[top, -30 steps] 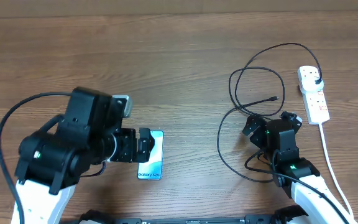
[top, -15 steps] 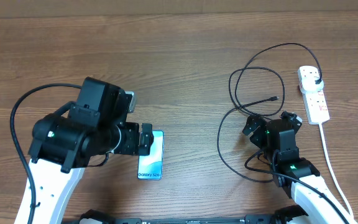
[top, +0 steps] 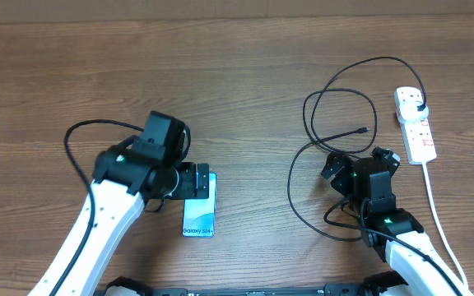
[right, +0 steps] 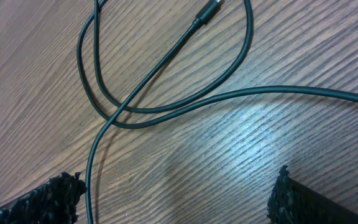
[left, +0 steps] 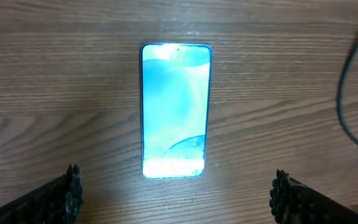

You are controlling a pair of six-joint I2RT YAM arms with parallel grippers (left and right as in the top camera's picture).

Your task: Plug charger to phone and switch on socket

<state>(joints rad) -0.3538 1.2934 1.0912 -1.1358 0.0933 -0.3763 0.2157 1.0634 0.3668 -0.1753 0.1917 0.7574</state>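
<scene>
Wood-grain surface [top: 245,82]: phone [left: 176,111] lengthwise ahead of left fingers [left: 61,198], spread wide, empty; charger tip [right: 209,10] ahead of right fingers [right: 45,198] (likewise spread, empty), nearer that arm.

The phone [top: 199,207] lies flat on the table [top: 237,74] near its front edge, left of centre. The charger [right: 120,112] loops right of centre, its plug [top: 419,106] in the far end of the socket [top: 415,125], which lies near the right edge.
</scene>
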